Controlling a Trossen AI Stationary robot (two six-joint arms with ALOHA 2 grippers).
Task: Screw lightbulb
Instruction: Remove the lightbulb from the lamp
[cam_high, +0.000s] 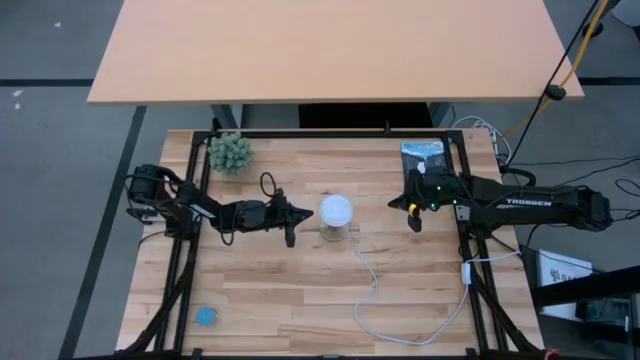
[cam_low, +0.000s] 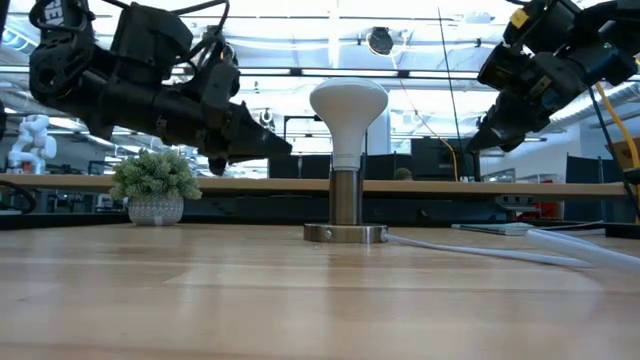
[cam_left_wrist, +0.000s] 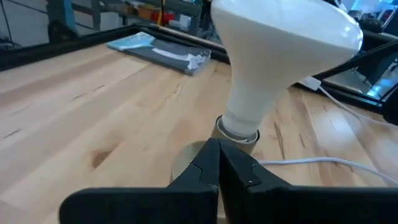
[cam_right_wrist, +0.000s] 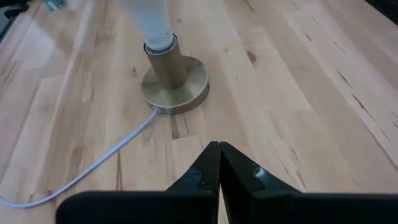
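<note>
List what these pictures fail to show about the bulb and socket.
- Screw base: inside the socket in every view, so how far the bulb is threaded in cannot be told.
- Bulb dome: cut off by the top edge in the right wrist view.
- Cord end: runs off the left edge in the right wrist view.
- Blue object: too small to identify in the high view.

The light was bright and even, and it came from ceiling lamps (cam_low: 380, 40) that showed as white glare in the low view. The bulb (cam_low: 348, 108) shone white with a soft grey shade under its dome, and the table (cam_high: 300, 290) had only faint shadows. In the left wrist view the bulb looked stretched and a bit blurry because it was so close, and the room far behind was soft.
</note>
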